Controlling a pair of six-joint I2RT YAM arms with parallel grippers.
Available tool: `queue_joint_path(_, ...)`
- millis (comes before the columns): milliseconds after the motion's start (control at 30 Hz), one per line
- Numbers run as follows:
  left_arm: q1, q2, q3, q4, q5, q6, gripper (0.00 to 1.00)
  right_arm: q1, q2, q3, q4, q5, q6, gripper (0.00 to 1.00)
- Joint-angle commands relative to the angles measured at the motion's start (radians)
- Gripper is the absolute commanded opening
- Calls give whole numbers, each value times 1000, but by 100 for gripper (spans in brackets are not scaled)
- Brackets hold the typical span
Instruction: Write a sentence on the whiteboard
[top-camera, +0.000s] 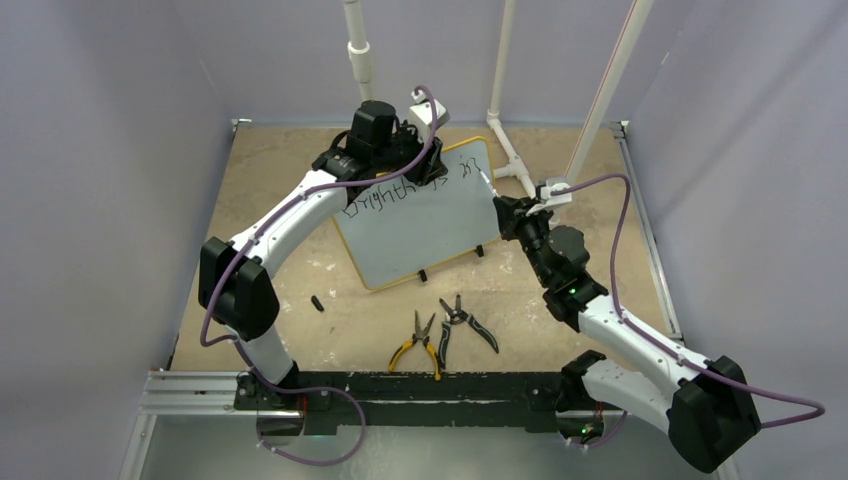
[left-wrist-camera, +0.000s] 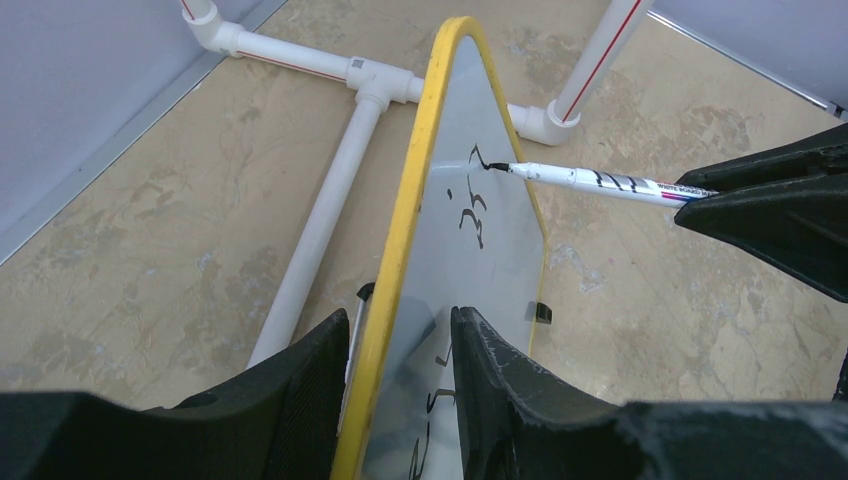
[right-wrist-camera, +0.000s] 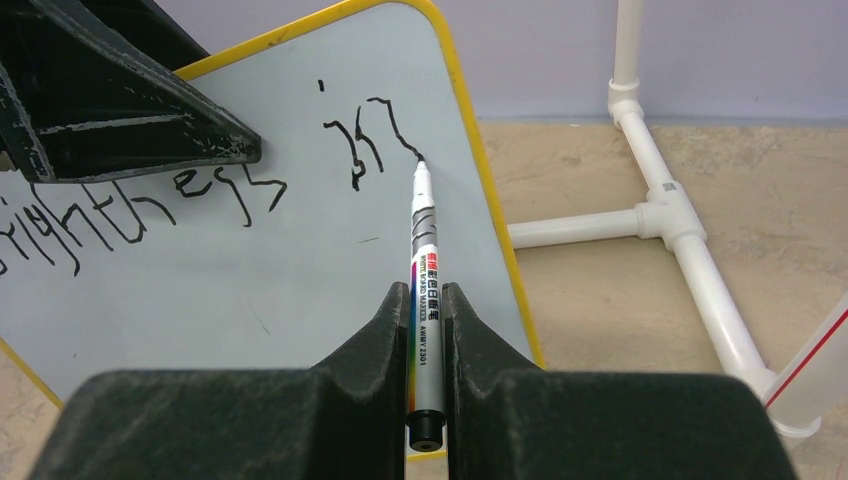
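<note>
The whiteboard (top-camera: 420, 235) stands tilted at the far middle of the table (top-camera: 290, 170), the left gripper (left-wrist-camera: 400, 330) clamped over its yellow top edge. The right gripper (right-wrist-camera: 425, 297) is closed on a marker (right-wrist-camera: 424, 245), its tip touching the board at the last stroke of the sentence (right-wrist-camera: 245, 195), which reads roughly "Brightness in"

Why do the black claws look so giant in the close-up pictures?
Left wrist view: the left end effector sits by the lens, so it looms large; right wrist view: same for the right end effector, yet the marker looks sharp; top view: even light, no glare.
</note>
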Motion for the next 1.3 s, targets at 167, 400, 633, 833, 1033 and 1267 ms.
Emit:
queue_joint_path(167, -1, 9, -18, -16, 5, -51, 0, 4, -28, 4, 3, 48, 23, 0)
queue_joint_path(400, -6, 24, -3, 8, -25, -119, 0, 3, -154, -47, 41, 53, 10, 0)
queue_joint_path(633, -18, 52, 22, 19, -84, -185, 0, 3, -230, -82, 68, 61, 4, 0)
queue_joint_path(833, -30, 66, 38, 45, -129, -235, 0, 4, -249, -95, 78, 62, 3, 0)
queue_joint_path(1033, -45, 100, 62, 59, -155, -262, 0, 3, -286, -107, 81, 62, 3, 0)
queue_joint_path(1267, -51, 99, 57, 111, -208, -307, 0, 3, -312, -115, 81, 65, 5, 0)
